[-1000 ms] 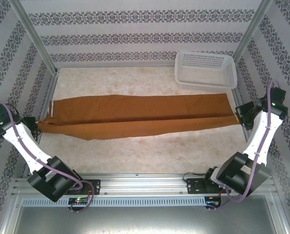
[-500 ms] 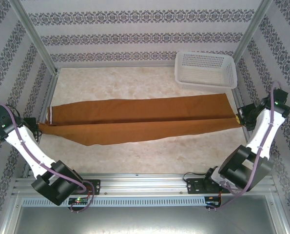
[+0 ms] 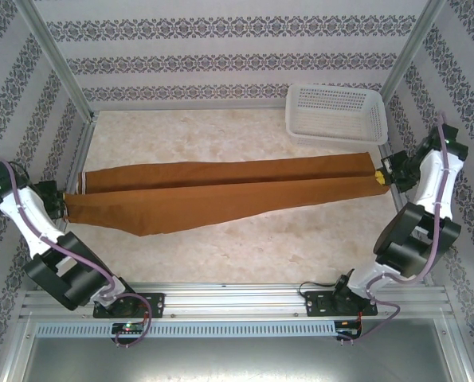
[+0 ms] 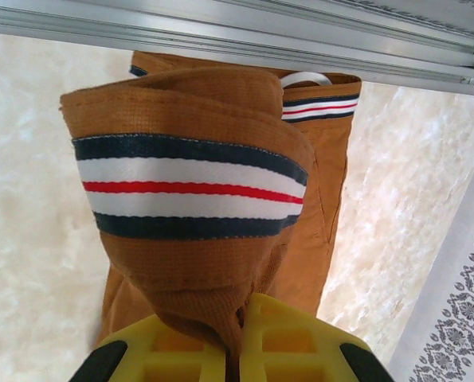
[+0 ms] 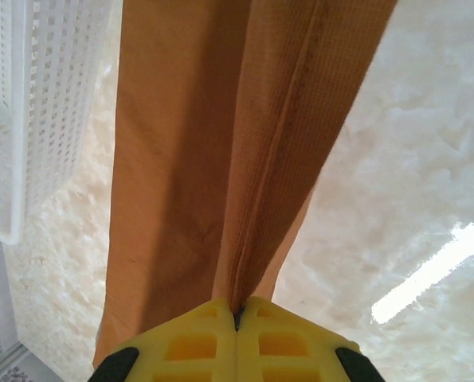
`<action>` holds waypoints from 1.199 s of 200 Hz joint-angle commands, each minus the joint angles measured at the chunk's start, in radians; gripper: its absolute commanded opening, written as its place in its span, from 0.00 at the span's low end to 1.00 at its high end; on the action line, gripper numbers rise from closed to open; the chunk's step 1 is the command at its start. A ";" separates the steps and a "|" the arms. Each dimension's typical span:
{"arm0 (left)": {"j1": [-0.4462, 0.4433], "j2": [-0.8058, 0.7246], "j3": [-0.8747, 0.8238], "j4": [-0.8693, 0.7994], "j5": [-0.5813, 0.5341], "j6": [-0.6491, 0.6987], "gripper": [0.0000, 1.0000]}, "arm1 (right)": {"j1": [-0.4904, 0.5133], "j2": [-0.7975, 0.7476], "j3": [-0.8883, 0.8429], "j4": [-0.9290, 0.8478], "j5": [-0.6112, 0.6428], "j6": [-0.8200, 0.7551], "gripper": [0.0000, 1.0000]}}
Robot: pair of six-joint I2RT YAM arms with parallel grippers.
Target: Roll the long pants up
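From above, the long pants (image 3: 221,191) are held stretched out over the bench (image 3: 213,135). Their long axis runs left to right, with the waist at the left and the hems at the right, near the white basket (image 3: 336,111). The left tool (image 3: 57,203) sits at the waist end and the right tool (image 3: 382,171) at the hem end, so each arm is nearest its own end.

At the left wrist, the tool is pinched tight on bunched cloth just below the striped waistband (image 4: 189,187), and the pants run away from it.

At the right wrist, the tool is clamped on one leg's hem, and both legs (image 5: 244,143) stretch straight ahead. I'd judge that any roll must travel along that axis.
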 commanded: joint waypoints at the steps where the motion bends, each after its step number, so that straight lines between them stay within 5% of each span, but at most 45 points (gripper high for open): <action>1: 0.033 0.054 0.077 0.313 -0.123 -0.017 0.00 | -0.028 0.068 0.100 0.201 0.221 -0.019 0.00; 92: -0.073 0.318 0.193 0.463 -0.067 -0.002 0.01 | 0.072 0.375 0.414 0.105 0.298 -0.051 0.00; 99: -0.083 0.343 0.209 0.470 -0.064 0.004 0.18 | 0.081 0.397 0.436 0.104 0.305 -0.059 0.08; 106: -0.094 0.365 0.224 0.479 -0.066 0.010 0.56 | 0.090 0.418 0.456 0.105 0.312 -0.066 0.41; 118: -0.113 0.396 0.248 0.500 -0.080 0.024 0.98 | 0.104 0.461 0.502 0.099 0.316 -0.082 0.79; 132: -0.127 0.429 0.284 0.517 -0.075 0.026 1.00 | 0.115 0.507 0.583 0.054 0.331 -0.093 0.97; 165: -0.153 0.459 0.376 0.479 -0.063 0.035 1.00 | 0.126 0.496 0.643 0.049 0.352 -0.127 0.95; 174: -0.159 0.451 0.381 0.475 -0.059 0.041 0.98 | 0.130 0.475 0.632 0.054 0.339 -0.136 0.90; 183: -0.165 0.437 0.378 0.471 -0.055 0.044 0.71 | 0.137 0.448 0.609 0.064 0.323 -0.147 0.76; 188: -0.168 0.427 0.375 0.465 -0.051 0.045 0.38 | 0.141 0.431 0.593 0.069 0.309 -0.155 0.54; 195: -0.176 0.412 0.367 0.451 -0.049 0.047 0.01 | 0.149 0.408 0.562 0.081 0.291 -0.164 0.06; 197: -0.178 0.405 0.364 0.448 -0.048 0.049 0.00 | 0.150 0.399 0.550 0.086 0.290 -0.166 0.00; 240: -0.313 0.245 0.159 0.468 -0.068 0.087 0.00 | 0.263 0.277 0.289 0.188 0.225 -0.190 0.00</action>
